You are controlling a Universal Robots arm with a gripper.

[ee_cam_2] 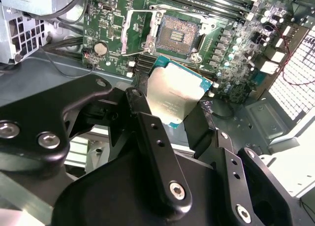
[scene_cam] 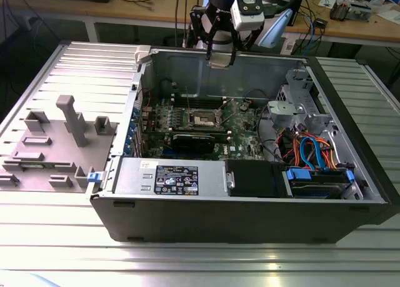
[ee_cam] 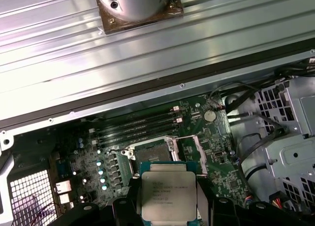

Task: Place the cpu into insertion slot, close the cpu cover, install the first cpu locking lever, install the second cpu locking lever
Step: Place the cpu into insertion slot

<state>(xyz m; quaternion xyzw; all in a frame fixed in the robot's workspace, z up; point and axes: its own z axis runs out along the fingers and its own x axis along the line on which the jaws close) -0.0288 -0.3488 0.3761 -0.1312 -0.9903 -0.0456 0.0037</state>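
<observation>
The gripper [scene_cam: 222, 57] hangs above the far wall of the open computer case [scene_cam: 250, 215], with its fingers [ee_cam_2: 142, 113] about half open, gripping the cpu [scene_cam: 222, 59]. Taking the exterior view as a clock face, the gripper is at about 12 o'clock from the empty cpu socket [scene_cam: 205, 118] and well above it.

In both wrist views the chip's silvery top [ee_cam_2: 174, 95] faces the camera. Two of its opposite edges are hidden behind the black fingers, and in the first wrist view the cpu [ee_cam: 167, 194] is cut off at the picture's border.

The cpu cover [ee_cam_2: 134, 33] is a thin silvery frame just beside the socket [ee_cam_2: 177, 36]. It seems to be lifted open, but its angle is hard to judge. I cannot make out the locking levers with certainty.

In the exterior view a black card [scene_cam: 199, 140] lies at 6 o'clock from the socket. A grey fixture plate [scene_cam: 62, 143] lies at 9 o'clock from the case.
</observation>
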